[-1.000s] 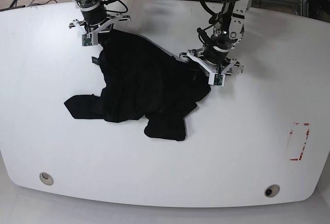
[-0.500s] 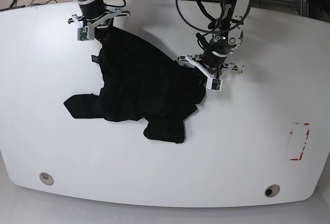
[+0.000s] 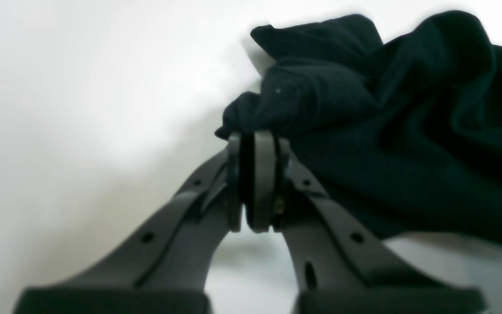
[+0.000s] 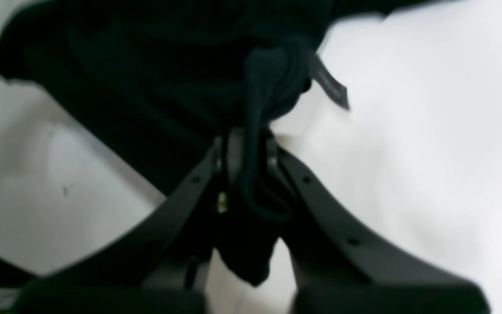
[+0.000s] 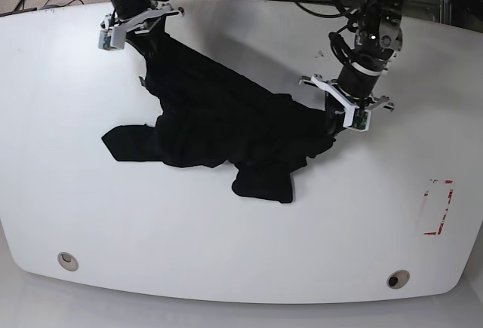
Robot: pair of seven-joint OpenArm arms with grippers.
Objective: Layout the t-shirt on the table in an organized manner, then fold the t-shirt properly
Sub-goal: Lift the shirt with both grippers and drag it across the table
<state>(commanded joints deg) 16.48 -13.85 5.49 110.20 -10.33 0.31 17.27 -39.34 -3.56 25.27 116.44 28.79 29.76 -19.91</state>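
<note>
The black t-shirt [image 5: 226, 124] lies crumpled and pulled into a diagonal band across the white table [image 5: 226, 252]. My right gripper [image 5: 142, 40], at the far left of the base view, is shut on a bunched edge of the t-shirt [image 4: 146, 65]. Beside that gripper [image 4: 246, 144] a small grey label [image 4: 329, 89] sticks out of the cloth. My left gripper [image 5: 333, 121], at the shirt's right end, is shut on a fold of the t-shirt [image 3: 408, 152], which sits pinched between the tips of the gripper [image 3: 255, 144]. One sleeve-like flap [image 5: 264, 185] hangs toward the front.
Two metal-ringed holes [image 5: 67, 261] [image 5: 398, 279] sit near the table's front edge. A red tape rectangle [image 5: 438, 207] marks the right side. Cables and equipment lie beyond the far edge.
My left gripper has moved right and away, dragging the shirt's right end with it. My right gripper has shifted back and to the left. The shirt is stretched longer between them.
</note>
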